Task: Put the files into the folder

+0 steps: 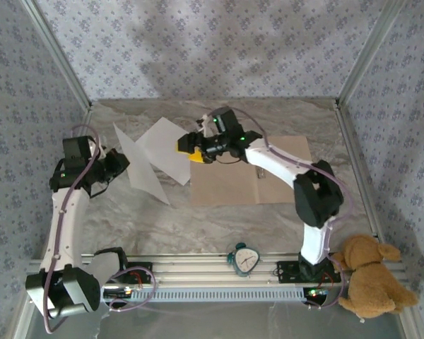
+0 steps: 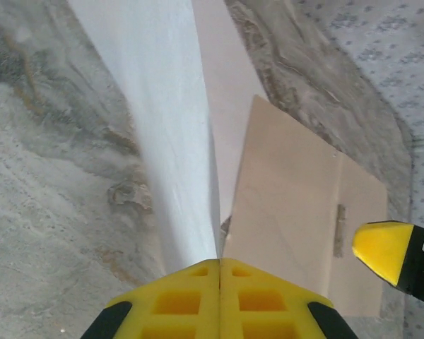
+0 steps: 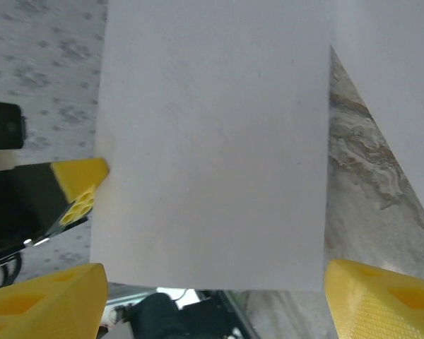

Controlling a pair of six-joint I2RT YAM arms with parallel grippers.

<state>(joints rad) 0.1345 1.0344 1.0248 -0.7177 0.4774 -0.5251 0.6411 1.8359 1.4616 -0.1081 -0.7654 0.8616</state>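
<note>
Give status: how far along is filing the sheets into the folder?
Done: folder lies open and flat, no sheet in it. In hand: left gripper is shut on the edge of the first sheet, raised off the table; right gripper open beside it. Left: second sheet lies beside the folder; both need inserting.

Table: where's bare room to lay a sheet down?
Free: the table strip between the folder and near rail, and behind the folder. Crowded left of it: two files, left pincer, right pincer.

Marbled table (image 1: 198, 226) bears folder (image 1: 226, 187) (opened flat).
</note>
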